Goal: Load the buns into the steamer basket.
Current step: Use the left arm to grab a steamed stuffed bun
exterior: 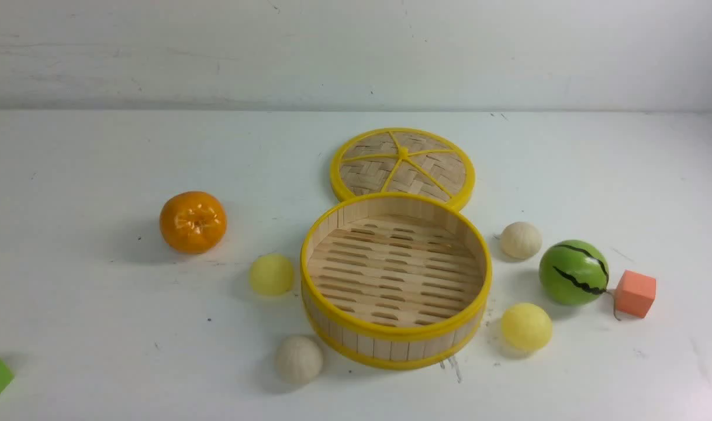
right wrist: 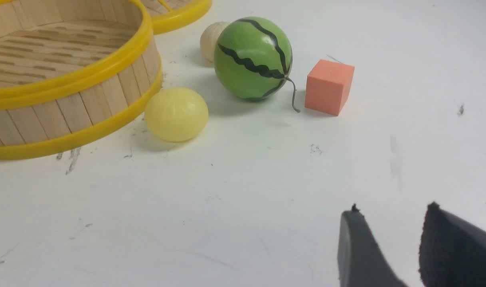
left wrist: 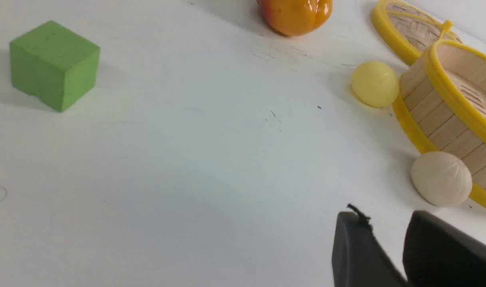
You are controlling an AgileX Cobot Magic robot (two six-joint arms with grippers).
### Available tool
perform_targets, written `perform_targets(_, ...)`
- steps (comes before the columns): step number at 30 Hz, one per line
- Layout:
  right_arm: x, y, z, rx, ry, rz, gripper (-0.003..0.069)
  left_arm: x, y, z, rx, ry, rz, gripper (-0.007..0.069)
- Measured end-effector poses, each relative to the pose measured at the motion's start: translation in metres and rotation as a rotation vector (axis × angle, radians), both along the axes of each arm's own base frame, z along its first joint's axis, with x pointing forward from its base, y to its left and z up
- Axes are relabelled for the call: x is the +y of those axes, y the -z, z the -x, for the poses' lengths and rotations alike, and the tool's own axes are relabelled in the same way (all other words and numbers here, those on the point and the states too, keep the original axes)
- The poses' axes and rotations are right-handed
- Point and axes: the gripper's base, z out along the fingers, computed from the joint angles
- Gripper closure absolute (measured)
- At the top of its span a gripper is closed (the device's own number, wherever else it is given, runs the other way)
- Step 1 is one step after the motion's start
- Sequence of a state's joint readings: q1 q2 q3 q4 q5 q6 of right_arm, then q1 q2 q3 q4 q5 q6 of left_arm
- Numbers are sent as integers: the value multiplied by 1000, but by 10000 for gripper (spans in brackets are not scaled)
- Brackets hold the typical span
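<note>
Open-topped steamer basket (exterior: 391, 349); melon ball (exterior: 573, 272) just beside right cream bun (exterior: 520, 240)

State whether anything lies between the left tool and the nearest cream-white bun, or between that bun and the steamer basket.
Nothing visible: only bare table separates the left tool from the cream-white bun. The bun sits beside the steamer basket, whose upright wall it must clear.

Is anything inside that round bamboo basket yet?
Empty: the steamer basket shows a bare slatted floor, and all four buns sit on the table around it.
</note>
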State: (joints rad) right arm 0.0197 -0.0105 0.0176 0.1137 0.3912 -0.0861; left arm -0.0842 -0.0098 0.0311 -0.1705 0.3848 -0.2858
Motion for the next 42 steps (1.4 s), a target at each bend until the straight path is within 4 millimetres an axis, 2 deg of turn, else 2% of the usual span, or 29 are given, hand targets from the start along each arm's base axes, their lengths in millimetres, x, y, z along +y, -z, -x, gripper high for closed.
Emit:
perform_targets(31,0,0,0,-1,0,0,420,0,-3,-1,-35,-7,12,416)
perform_targets(35,0,0,0,-1,0,0,420,-1,-10,-3,-92,-33,172,414)
perform_targets(36,0,0,0,-1,0,0,420,-2,-15,-3,-117,-51,305,412)
perform_targets(37,0,0,0,-1,0,0,420,-2,-15,-3,-122,-52,305,412)
perform_targets(39,0,0,0,-1,0,0,420,-1,-22,-4,-172,-80,458,408)
perform_targets(42,0,0,0,-1,0,0,420,2,-29,-5,-239,-107,541,417)
